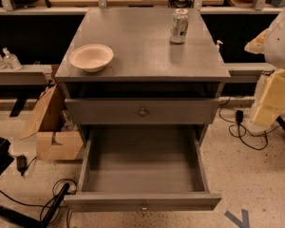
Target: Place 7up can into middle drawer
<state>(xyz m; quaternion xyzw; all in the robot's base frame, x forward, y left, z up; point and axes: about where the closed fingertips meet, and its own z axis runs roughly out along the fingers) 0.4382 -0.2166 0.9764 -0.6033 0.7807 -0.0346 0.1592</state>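
**Can upright on top, middle drawer wide open below**

And here we are at the grey cabinet. The 7up can (179, 26) stands upright on the surface (142, 56), out toward the far right corner. It's a slim silvery-white can with green lettering and a dab of red on its side, and its metal top catches the light. It casts a soft reflection on the grey just in front of it.

Over on the near left of that same surface sits a cream bowl (91, 57), right side up, wider than the can and well apart from it.

Down below, the middle drawer (142, 167) is pulled right out toward us: flat grey bottom, low sides, and a plain front with a small central knob (143, 207). Just above it, the upper drawer front (142, 111) is pushed in flush, with its own knob in the centre.

The tool (274, 96) hangs at the right edge of the view, beside the cabinet and level with the upper drawer, well apart from the can. It's cut off by the frame, but it's spread wide open.

On the speckled floor to the left, a cardboard box (52, 127) leans against the cabinet.
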